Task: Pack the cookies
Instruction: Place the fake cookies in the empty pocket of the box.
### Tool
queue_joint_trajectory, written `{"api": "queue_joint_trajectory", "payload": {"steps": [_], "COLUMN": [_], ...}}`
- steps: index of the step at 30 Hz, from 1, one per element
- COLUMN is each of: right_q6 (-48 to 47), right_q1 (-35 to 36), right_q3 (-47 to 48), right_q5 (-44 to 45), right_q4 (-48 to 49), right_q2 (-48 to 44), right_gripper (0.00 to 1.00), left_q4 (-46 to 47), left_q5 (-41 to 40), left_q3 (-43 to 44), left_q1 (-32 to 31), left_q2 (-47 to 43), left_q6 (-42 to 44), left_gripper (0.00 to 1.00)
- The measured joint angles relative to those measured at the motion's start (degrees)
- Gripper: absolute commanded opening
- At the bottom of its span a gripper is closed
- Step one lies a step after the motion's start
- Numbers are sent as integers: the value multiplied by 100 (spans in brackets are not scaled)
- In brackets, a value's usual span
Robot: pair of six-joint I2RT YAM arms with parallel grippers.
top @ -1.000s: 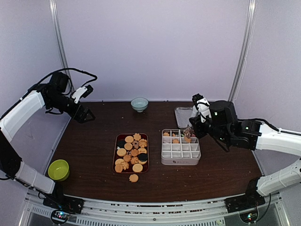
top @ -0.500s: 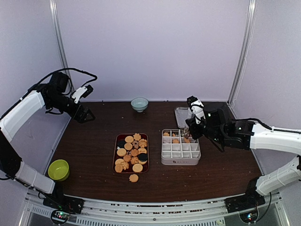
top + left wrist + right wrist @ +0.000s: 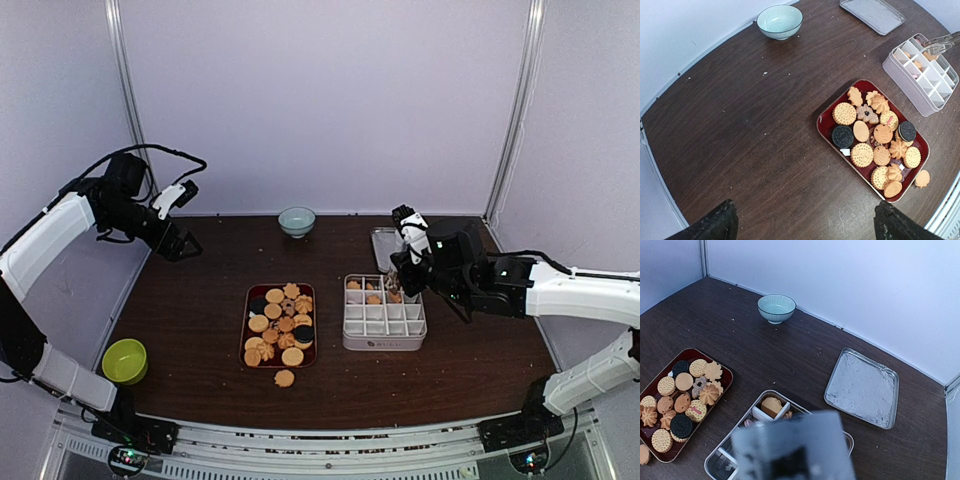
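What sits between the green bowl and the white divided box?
The red tray of cookies lies between the green bowl and the divided box; the top view shows it.

A dark table point(image 3: 200, 310) is seen from above. The cookies point(image 3: 285, 325) are heaped on a red tray point(image 3: 246, 330) near centre (one lies just off its near edge). To the right, a white divided box point(image 3: 385, 325) is overhung at its far side by the right gripper point(image 3: 397, 285). The left gripper point(image 3: 182, 245) is held far left, jaws spread.
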Motion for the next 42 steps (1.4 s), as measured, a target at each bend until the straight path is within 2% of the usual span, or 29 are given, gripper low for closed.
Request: {"api": "queue_joint_trajectory", "payload": {"steps": [15, 26, 28, 33, 42], "right_q6": [-455, -450, -426, -369, -339], "right_q1": [0, 0, 0, 0, 0], "right_q3": [321, 328, 271, 208, 208], "right_q5": [-35, -107, -133, -188, -190], "right_q4": [-208, -227, -216, -225, -221], "right_q2": [129, 173, 173, 173, 107], "right_gripper": [0, 1, 10, 24, 31], "left_q4": [0, 0, 0, 0, 0], "left_q5": [17, 24, 33, 63, 120], "left_q3": [0, 0, 0, 0, 0], "left_q1": [0, 0, 0, 0, 0], "left_q2": [-15, -52, -52, -52, -52], "left_q6": [-22, -33, -35, -33, -33], "left_gripper": [98, 97, 98, 98, 98]}}
